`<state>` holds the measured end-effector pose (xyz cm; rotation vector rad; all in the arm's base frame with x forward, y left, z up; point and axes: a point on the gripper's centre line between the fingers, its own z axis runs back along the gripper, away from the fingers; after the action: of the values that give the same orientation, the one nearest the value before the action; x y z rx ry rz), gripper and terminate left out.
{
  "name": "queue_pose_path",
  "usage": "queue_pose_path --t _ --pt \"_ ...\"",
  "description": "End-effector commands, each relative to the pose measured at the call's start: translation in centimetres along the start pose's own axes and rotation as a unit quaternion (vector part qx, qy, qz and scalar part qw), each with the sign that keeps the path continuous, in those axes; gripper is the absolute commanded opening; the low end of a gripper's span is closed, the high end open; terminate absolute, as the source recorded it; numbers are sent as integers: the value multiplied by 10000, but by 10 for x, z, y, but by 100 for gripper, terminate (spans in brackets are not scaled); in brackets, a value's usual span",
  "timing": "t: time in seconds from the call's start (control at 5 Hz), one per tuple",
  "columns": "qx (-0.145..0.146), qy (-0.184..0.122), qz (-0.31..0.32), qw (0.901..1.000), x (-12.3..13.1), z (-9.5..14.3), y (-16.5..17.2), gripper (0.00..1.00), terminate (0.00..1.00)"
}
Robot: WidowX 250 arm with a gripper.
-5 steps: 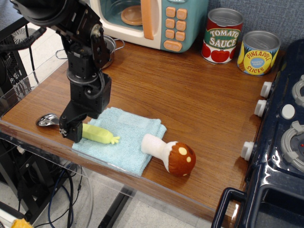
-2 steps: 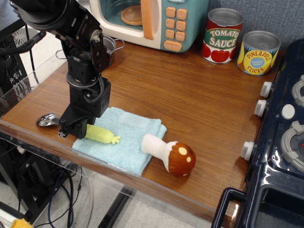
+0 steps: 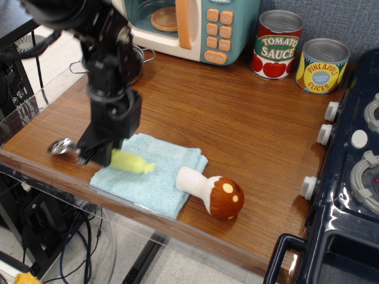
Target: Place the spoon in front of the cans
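The spoon has a shiny silver bowl [image 3: 61,145] and a pale yellow-green handle [image 3: 131,161]. It hangs just above the left edge of a light blue cloth [image 3: 154,173]. My gripper [image 3: 93,154] is shut on the spoon's neck, between bowl and handle, and holds it slightly lifted. The two cans stand at the back right: the red-and-green Tomato Sauce can [image 3: 277,45] and the yellow-and-blue Pineapple Slices can [image 3: 321,65], far from the gripper.
A toy mushroom [image 3: 213,193] lies right of the cloth near the front edge. A toy microwave [image 3: 189,23] and a small steel pot [image 3: 140,57] stand at the back left. A dark toy stove [image 3: 346,177] borders the right side.
The gripper has closed on the spoon and lifted it slightly; bowl and handle have risen and shifted a little to the right, off the table and cloth.
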<state>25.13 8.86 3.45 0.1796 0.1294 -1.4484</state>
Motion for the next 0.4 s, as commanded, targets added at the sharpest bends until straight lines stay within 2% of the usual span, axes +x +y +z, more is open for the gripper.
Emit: queue_pose_path --t 0.0,0.2 --pt "714 -122 340 9968 5 60 32 0 0" --pt "839 -364 230 9955 31 72 51 0 0"
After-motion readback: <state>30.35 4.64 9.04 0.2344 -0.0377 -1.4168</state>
